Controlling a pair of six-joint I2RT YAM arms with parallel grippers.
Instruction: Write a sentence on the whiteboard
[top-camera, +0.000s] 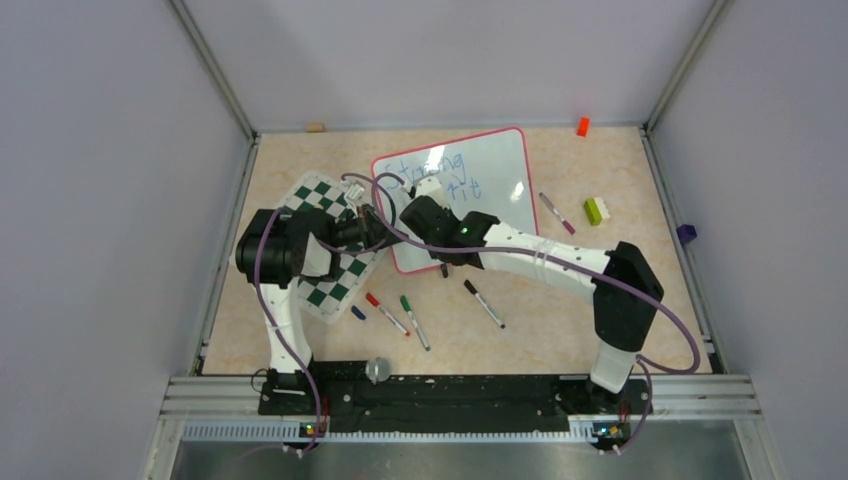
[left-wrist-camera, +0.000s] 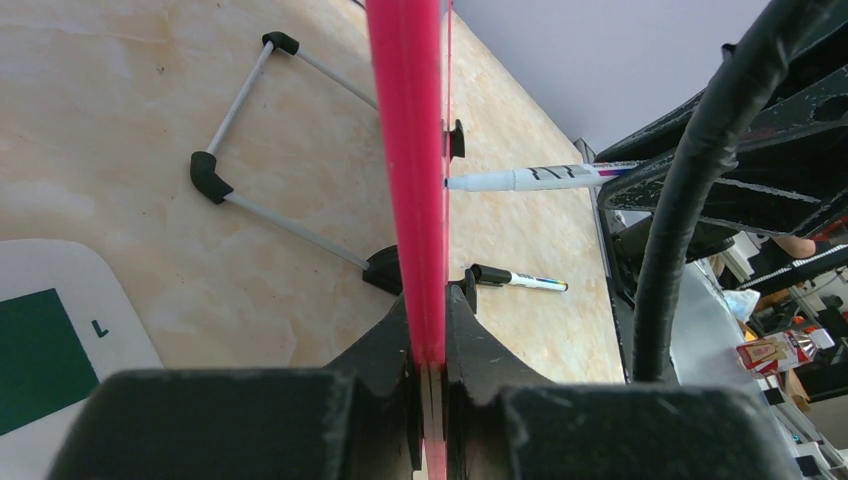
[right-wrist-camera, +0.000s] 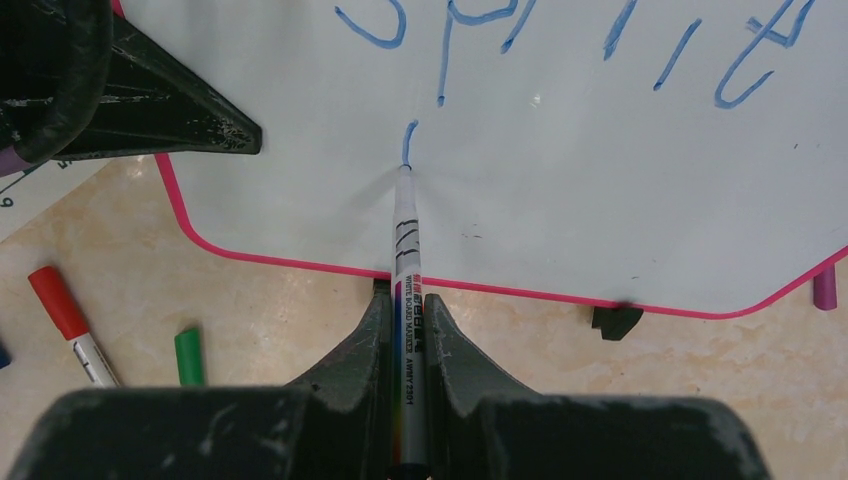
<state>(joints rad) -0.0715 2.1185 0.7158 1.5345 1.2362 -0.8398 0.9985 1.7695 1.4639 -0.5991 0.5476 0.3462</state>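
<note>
The whiteboard with a red-pink frame lies at the back middle of the table. The sentence on it is in blue: "Strong" above, "spirit" below. A short new stroke starts a third line. My left gripper is shut on the board's pink left edge. My right gripper is shut on a white marker. The marker's tip touches the board at the stroke's lower end. The marker also shows in the left wrist view.
A green-and-white chessboard mat lies under the left arm. Red, green and black markers lie in front of the board, a purple one to its right. A green-white block and an orange block lie further right.
</note>
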